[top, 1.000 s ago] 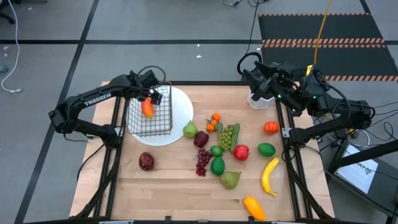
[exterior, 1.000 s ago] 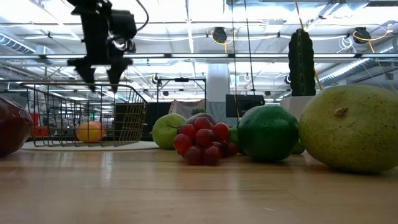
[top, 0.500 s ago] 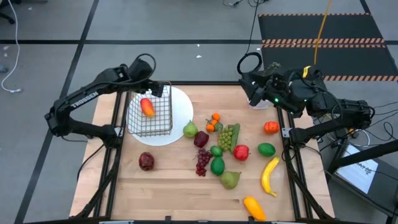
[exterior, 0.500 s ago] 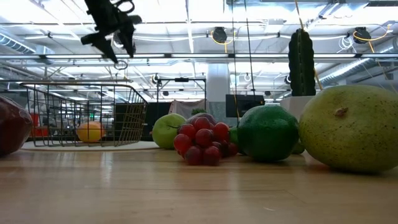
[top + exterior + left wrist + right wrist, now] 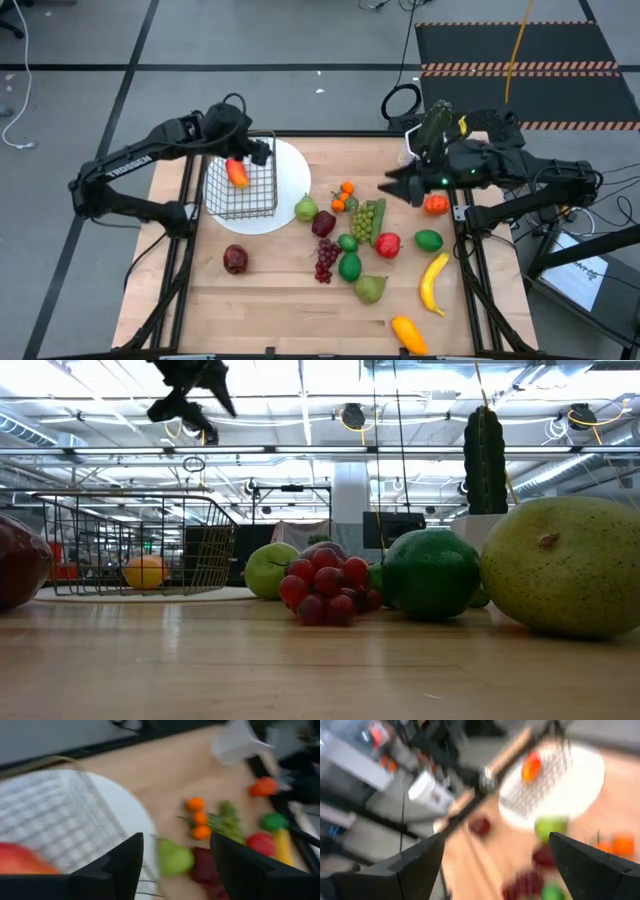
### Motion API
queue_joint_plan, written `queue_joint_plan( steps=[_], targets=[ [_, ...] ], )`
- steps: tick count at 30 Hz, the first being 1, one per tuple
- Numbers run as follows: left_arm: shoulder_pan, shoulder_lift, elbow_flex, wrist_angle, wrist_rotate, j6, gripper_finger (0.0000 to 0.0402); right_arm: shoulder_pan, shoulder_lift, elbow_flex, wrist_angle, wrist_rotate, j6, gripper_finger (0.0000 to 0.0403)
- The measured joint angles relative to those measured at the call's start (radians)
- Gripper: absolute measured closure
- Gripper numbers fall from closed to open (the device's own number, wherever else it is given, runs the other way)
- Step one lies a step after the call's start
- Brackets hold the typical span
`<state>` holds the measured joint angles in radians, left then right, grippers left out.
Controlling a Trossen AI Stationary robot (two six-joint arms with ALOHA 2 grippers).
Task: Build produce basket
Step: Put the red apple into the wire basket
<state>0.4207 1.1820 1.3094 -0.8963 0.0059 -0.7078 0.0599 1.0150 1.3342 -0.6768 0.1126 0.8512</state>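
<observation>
basket: far left of the surface, sitting on the white plate, one orange-red fruit inside
rest of the produce: mostly scattered mid-surface, right of the plate
left gripper: above the basket's far right corner, jaws apart, holding nothing
right gripper: jaws wide, empty, hovering near the small oranges
banana: near right, long axis runs near-to-far
handling: I'd guess light, hard, smooth plastic; grab the banana across its middle
</observation>
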Motion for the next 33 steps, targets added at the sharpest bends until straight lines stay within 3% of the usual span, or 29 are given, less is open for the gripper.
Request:
queue_joint_plan(
  steps=[4,11,16,23,33],
  targets=[
    [-0.115,0.0,0.0,0.045,-0.003,-0.068,0.0188,0.05,0.0,0.0,-0.134,-0.067,0.061,0.0051],
    [-0.367,0.0,0.0,0.056,-0.013,-0.203,0.0216,0.156,0.0,0.0,-0.366,-0.088,0.106,0.0051],
    [-0.583,0.001,0.0,0.071,-0.146,-0.355,0.0238,0.198,0.001,0.0,-0.492,-0.087,0.058,0.0051],
    [-0.796,0.035,-0.001,0.108,-0.344,-0.5,0.0274,0.238,0.0,-0.024,-0.517,-0.086,-0.089,0.0051],
    [-0.893,0.114,-0.001,0.172,-0.383,-0.536,0.0302,0.303,0.0,-0.272,-0.389,-0.101,-0.208,0.0051]
  ],
)
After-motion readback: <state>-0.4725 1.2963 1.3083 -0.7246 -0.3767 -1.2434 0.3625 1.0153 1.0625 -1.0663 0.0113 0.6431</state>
